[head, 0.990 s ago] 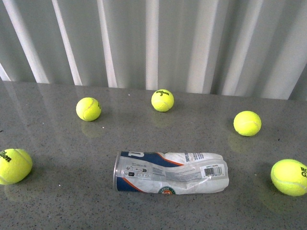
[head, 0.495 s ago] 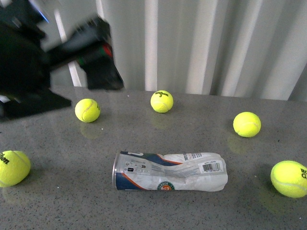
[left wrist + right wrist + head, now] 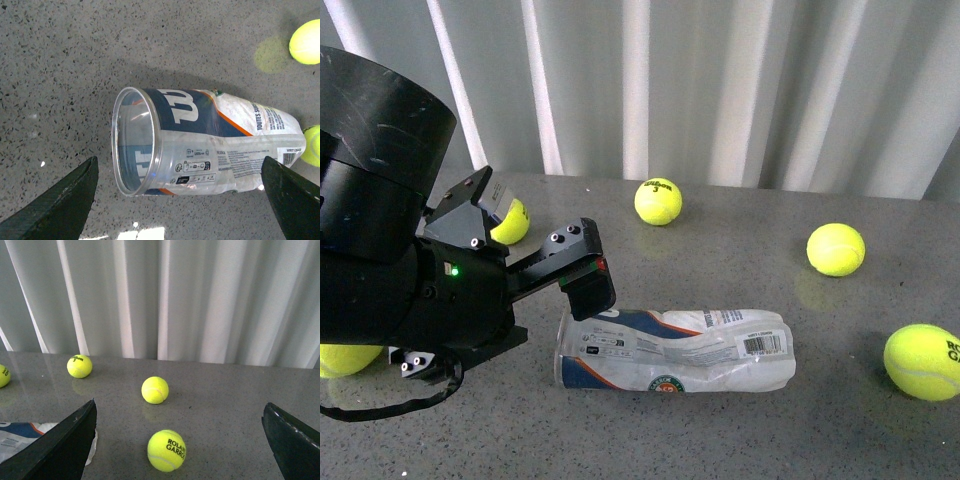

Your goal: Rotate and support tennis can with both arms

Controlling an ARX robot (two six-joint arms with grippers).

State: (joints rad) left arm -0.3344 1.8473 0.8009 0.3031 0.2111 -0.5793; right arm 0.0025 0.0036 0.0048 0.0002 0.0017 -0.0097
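Left wrist camera peers closely down past its fingers (image 3: 60, 205) onto the clear, blue-labelled plastic can (image 3: 200, 145) the front view shares.

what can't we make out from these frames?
- Front view: the left arm hides most of the near-left tennis ball and part of the far-left tennis ball. The right arm is out of frame.
- Left wrist view: height of the left gripper above the tennis can is unclear. Its small print is unreadable.
- Right wrist view: the can is partly cut off by the edge and a right gripper finger.

The clear tennis can (image 3: 675, 350) is labelled blue, white and orange; balls (image 3: 658, 201) yellow, table (image 3: 770, 440) speckled grey.
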